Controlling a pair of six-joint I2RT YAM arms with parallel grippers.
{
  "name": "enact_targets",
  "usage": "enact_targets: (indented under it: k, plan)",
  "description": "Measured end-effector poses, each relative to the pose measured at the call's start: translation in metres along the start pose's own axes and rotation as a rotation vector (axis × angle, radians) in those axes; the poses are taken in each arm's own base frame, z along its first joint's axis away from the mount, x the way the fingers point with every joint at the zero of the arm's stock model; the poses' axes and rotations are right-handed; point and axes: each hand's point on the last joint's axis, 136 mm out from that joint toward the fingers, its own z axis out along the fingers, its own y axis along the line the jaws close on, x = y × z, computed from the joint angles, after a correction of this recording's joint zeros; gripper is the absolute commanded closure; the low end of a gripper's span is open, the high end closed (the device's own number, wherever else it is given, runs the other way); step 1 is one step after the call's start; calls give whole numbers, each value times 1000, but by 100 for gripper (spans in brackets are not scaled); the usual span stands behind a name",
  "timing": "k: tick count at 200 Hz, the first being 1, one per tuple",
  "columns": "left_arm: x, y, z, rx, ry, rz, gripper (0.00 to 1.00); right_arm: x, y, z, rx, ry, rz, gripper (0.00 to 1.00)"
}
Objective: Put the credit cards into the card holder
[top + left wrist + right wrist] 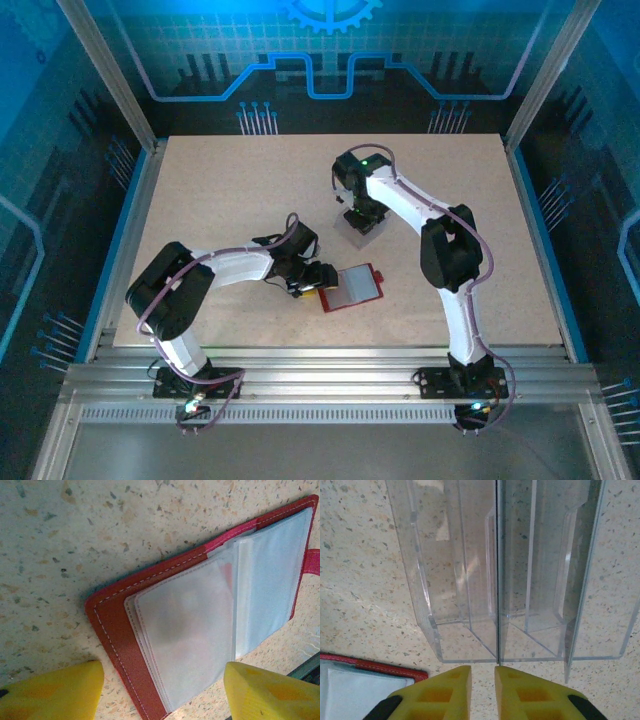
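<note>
Card holder [352,287] lies open, frame centre; left gripper [162,690] spread over pockets [195,625]. Right gripper [483,685], barely parted, nothing visibly pinched, faces clear box [465,580]. Likely card-fetch step; next needs clean pinch, carry to pocket.

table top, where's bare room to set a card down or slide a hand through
Free: the far-left table behind the left arm, the right side beyond the right arm, the near strip before the card holder. Crowded: the middle, where card holder, clear plastic box, left gripper and right gripper sit close.
</note>
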Motion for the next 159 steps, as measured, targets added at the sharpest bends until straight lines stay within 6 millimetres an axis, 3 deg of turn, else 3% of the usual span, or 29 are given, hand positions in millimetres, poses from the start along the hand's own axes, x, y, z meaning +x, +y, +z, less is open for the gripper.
enact_targets:
  k: [159]
  plan:
    - [0,0,0,0,1,-1,33,3,-2,1,15,8,-2,79]
